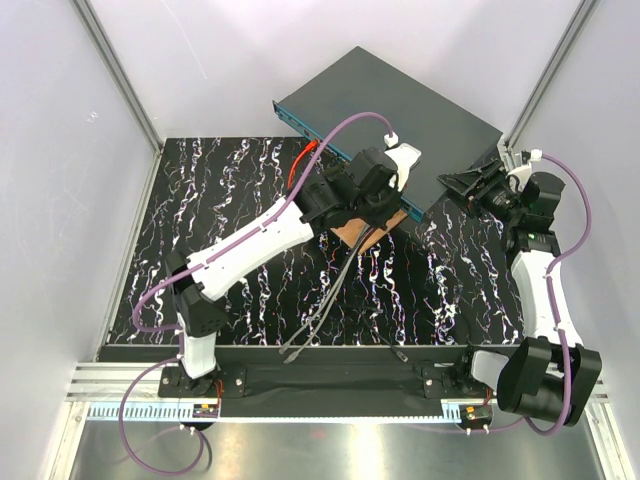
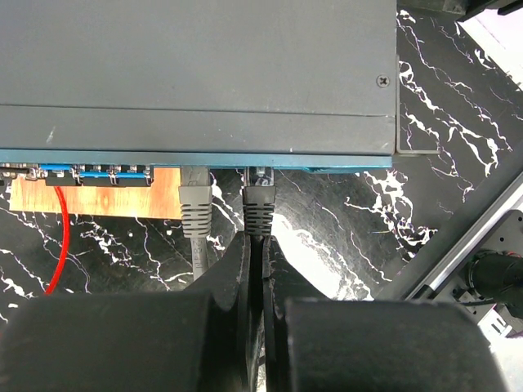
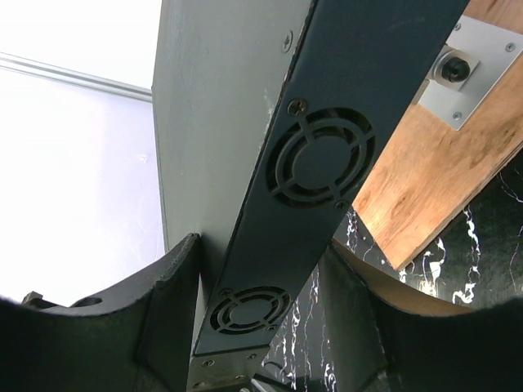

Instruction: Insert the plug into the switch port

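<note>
At one o'clock on the worktop (image 1: 230, 200) lies the switch (image 1: 400, 110), its fan end grasped by the right claw (image 3: 257, 253), while the left claw (image 2: 255, 241) is clenched on the dark plug (image 2: 260, 200), nose at a teal-face socket.
</note>
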Action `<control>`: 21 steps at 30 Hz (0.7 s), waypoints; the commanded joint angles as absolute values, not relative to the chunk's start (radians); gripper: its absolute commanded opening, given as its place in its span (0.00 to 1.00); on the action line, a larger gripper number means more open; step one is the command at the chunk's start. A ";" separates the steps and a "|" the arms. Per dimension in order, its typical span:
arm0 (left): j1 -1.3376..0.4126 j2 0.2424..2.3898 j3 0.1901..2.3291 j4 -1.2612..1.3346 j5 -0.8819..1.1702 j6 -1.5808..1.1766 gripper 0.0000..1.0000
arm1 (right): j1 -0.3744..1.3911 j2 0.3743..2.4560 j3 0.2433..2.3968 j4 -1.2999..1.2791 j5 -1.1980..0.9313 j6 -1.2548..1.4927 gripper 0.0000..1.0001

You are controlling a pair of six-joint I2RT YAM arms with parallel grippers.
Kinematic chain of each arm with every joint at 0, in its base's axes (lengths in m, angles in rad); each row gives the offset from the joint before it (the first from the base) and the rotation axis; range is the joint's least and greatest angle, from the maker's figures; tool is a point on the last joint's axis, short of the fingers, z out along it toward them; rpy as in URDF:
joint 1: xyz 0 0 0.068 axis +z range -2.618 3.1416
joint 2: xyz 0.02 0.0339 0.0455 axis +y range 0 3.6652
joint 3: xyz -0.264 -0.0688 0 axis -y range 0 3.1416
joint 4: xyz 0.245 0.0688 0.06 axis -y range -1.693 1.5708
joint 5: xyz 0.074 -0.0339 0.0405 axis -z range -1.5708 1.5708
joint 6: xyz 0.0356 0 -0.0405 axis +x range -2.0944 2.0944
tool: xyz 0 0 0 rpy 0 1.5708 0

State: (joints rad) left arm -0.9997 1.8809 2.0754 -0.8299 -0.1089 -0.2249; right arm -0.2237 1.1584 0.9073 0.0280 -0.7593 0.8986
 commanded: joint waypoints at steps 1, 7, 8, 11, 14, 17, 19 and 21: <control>-0.988 1.940 2.138 -0.442 -0.080 -0.227 0.00 | -0.144 1.131 0.890 0.083 -0.821 0.847 0.00; -0.982 1.960 2.167 -0.426 -0.043 -0.236 0.01 | -0.141 1.137 0.900 0.080 -0.819 0.839 0.00; -0.982 1.957 2.164 -0.434 -0.031 -0.235 0.06 | -0.141 1.138 0.907 0.069 -0.819 0.831 0.00; -0.980 1.925 2.108 -0.469 -0.008 -0.222 0.21 | -0.143 1.152 0.945 0.022 -0.813 0.799 0.00; -0.970 1.846 2.021 -0.477 -0.006 -0.206 0.32 | -0.147 1.163 0.989 -0.038 -0.810 0.761 0.00; -0.951 1.757 1.928 -0.491 0.017 -0.181 0.36 | -0.163 1.173 1.020 -0.067 -0.811 0.744 0.00; -0.948 1.723 1.893 -0.529 0.008 -0.151 0.38 | -0.173 1.181 1.041 -0.081 -0.822 0.736 0.00; -0.940 1.660 1.847 -0.549 0.014 -0.134 0.41 | -0.187 1.190 1.061 -0.118 -0.828 0.716 0.02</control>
